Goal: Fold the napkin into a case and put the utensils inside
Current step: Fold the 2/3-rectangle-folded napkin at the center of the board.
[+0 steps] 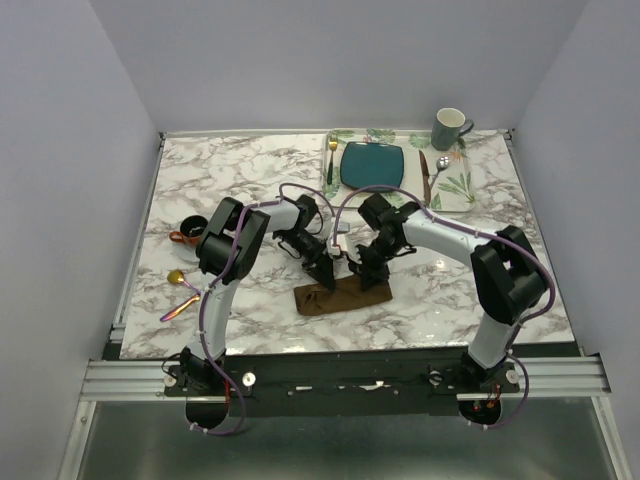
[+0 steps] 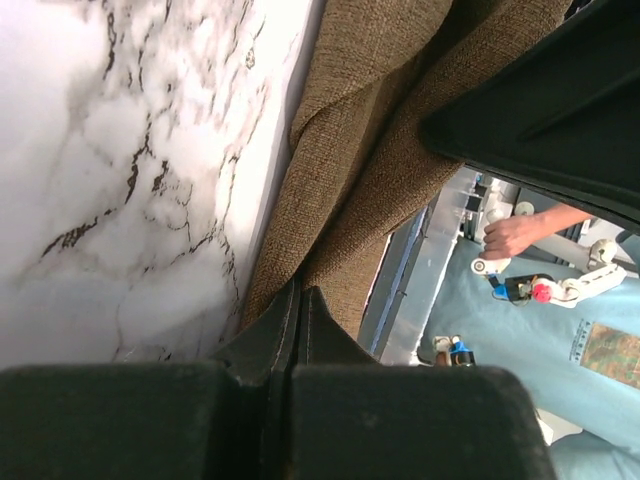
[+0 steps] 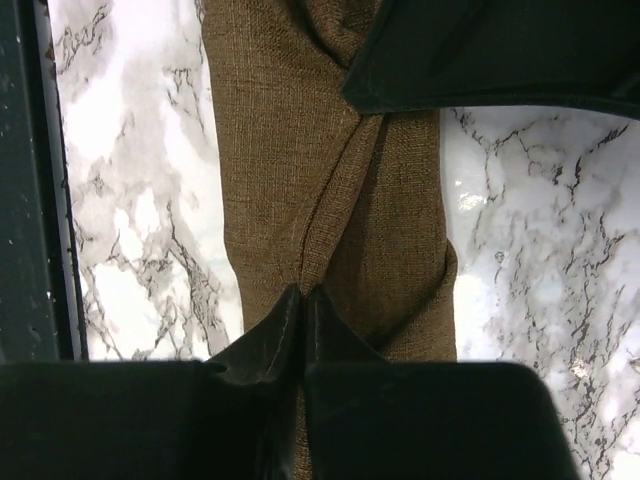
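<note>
Napkin: brown folded strip, mid desk, close to near edge. Left pincer pinched tight on cloth edge. Right pincer closed on centre crease. Advice: lift both ends evenly, keep fold edges aligned, avoid dragging. Utensils well apart, by left edge. Unclear: layer count, cloth under pincers, utensil number.

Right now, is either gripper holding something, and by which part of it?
Both hold the napkin. The left gripper pinches a fold close to its edge; the right gripper pinches a raised crease along its middle.
</note>
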You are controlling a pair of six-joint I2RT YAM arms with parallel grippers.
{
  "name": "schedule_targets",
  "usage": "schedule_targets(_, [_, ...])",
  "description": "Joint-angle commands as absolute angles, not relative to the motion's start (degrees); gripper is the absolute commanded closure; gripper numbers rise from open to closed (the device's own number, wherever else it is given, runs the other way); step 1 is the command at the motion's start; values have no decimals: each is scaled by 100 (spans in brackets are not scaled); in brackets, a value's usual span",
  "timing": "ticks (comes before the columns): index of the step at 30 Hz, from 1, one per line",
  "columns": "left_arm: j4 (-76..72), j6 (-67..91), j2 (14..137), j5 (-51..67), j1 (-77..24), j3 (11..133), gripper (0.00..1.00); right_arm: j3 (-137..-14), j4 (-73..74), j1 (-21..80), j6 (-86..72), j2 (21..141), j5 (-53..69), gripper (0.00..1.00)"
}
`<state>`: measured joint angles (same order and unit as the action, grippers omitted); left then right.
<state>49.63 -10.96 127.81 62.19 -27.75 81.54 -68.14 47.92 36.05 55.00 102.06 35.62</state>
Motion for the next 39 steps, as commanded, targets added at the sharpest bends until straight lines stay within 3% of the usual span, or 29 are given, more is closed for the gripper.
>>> schedule_targets(1, [4843, -1468, 12990, 5783, -2689, 8191, 100, -7075, 4755, 3647, 5301, 10353, 3481, 96])
schedule_targets(10, [4948, -1626, 13026, 5801, -2619, 8235, 100, -7330, 4658, 3665, 4949, 10809, 3191, 99])
schedule_targets(15, [4922, -1573, 12718, 6177, -2330, 8192, 76, -7400, 4720, 3665, 4790, 11170, 2945, 99])
schedule_targets(18, [4869, -1495, 12323, 6389, -2145, 8034, 68, -7479, 4825, 3665, 4711, 11329, 2936, 99])
schedule_targets(27, [4044, -774, 10725, 6311, -941, 7112, 59, -7392, 5150, 3674, 4079, 11355, 3120, 99])
schedule_targets(33, [3701, -818, 9520, 5872, -888, 6269, 50, -7496, 5405, 3665, 3411, 11443, 3620, 99])
schedule_targets(39, [3367, -1351, 8757, 5819, -949, 5670, 51, -7795, 5844, 3665, 2945, 11689, 4279, 99])
